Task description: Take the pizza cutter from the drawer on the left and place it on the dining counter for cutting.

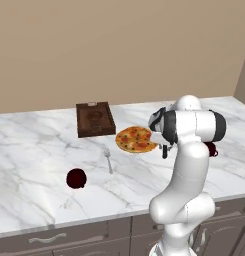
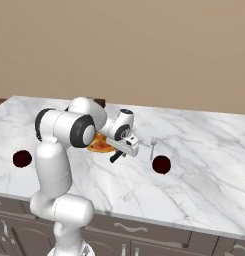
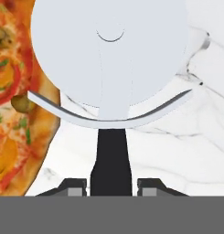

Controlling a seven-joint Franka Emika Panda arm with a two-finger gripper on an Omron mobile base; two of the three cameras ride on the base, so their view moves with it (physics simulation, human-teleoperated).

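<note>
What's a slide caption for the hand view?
Hand is open around the handle of the cutter, which lies on the marble counter, beside the pizza.

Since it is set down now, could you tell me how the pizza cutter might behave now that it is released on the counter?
The pizza cutter looks rigid. Its round wheel could probably roll if it is turned on edge. The gripper has let go of its thin dark handle, and the cutter lies on the counter. The dining counter looks smooth, so it might slide.

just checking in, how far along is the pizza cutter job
Fetching looks done: the pizza cutter is out of the drawer, its dark handle between the fingers of the hand. Released: it lies on the dining counter, beside the pizza. Left: move the hand away.
</note>
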